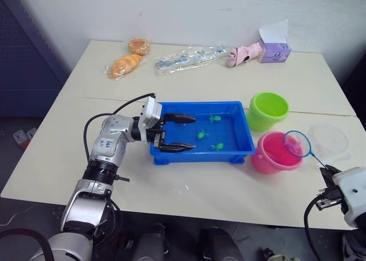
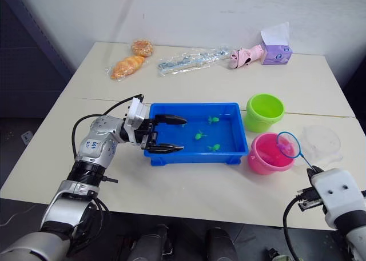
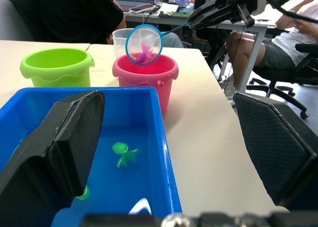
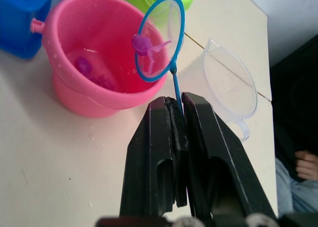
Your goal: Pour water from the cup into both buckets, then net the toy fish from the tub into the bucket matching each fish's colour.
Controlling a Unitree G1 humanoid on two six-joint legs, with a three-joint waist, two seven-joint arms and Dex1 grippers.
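Tub (image 1: 240, 119), buckets (image 4: 74, 33) – glossy plastic; cup (image 4: 231, 83) clear; table (image 1: 80, 158) seemingly matt.

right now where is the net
The net is on the robot's right in the head views, held by the right gripper with its hoop over the pink bucket, a pink fish inside.

We see a bright blue tub (image 1: 240, 124) holding green toy fish (image 1: 202, 134), a lime green bucket (image 1: 269, 110) and a pink bucket (image 1: 273, 156). The net (image 4: 159, 38) has a blue rim with a magenta fish (image 4: 144, 44) in its mesh. The cup (image 4: 231, 85) is clear, the table (image 1: 189, 84) cream.
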